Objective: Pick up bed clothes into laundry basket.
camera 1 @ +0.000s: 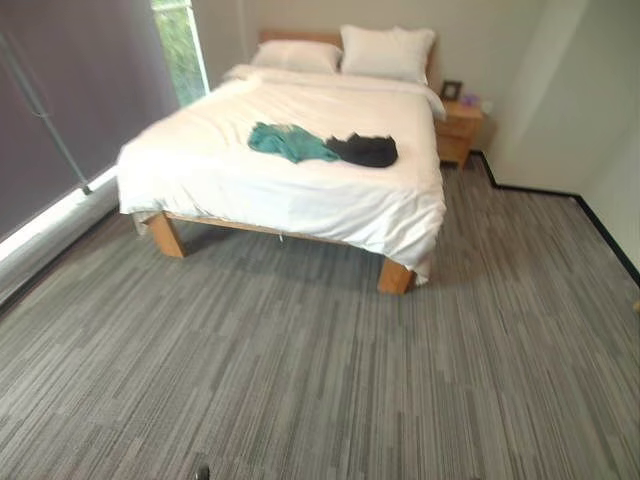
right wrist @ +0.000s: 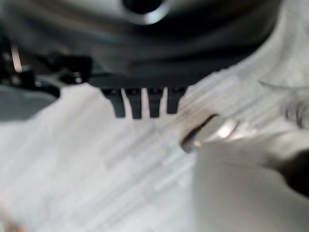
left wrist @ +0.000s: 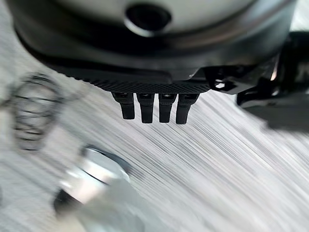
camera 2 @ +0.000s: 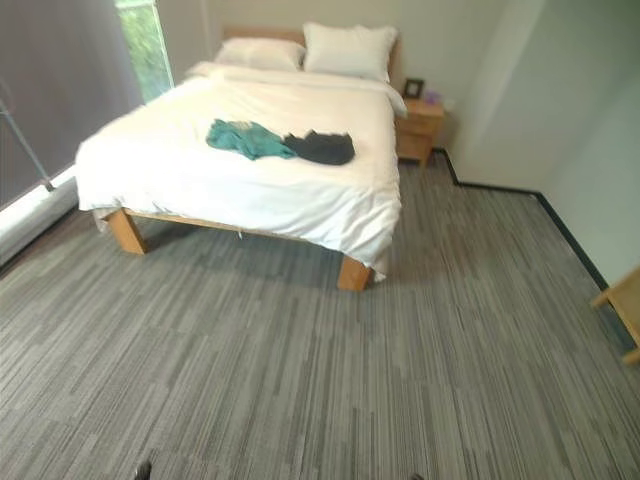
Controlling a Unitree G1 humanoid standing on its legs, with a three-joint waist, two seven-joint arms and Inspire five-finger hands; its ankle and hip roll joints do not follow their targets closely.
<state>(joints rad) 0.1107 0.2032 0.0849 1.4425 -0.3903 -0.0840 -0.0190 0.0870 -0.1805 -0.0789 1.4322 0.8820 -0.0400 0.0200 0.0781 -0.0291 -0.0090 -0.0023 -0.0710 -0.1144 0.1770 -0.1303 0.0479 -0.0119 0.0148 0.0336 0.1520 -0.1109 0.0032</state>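
Note:
A teal garment (camera 1: 287, 142) and a black garment (camera 1: 364, 150) lie crumpled side by side on the white cover of the bed (camera 1: 300, 195), toward its foot end. The bed stands across the room, well away from me. My left hand (left wrist: 152, 108) hangs over the grey carpet with its fingers straight and nothing in them. My right hand (right wrist: 142, 104) hangs the same way over the carpet, fingers straight and empty.
Two white pillows (camera 1: 385, 50) lie at the headboard. A wooden nightstand (camera 1: 458, 125) stands to the bed's right by the wall. A window and grey blind (camera 1: 80, 110) run along the left. A wooden piece (camera 2: 625, 305) stands at the right. Grey striped carpet (camera 1: 320, 380) lies before the bed.

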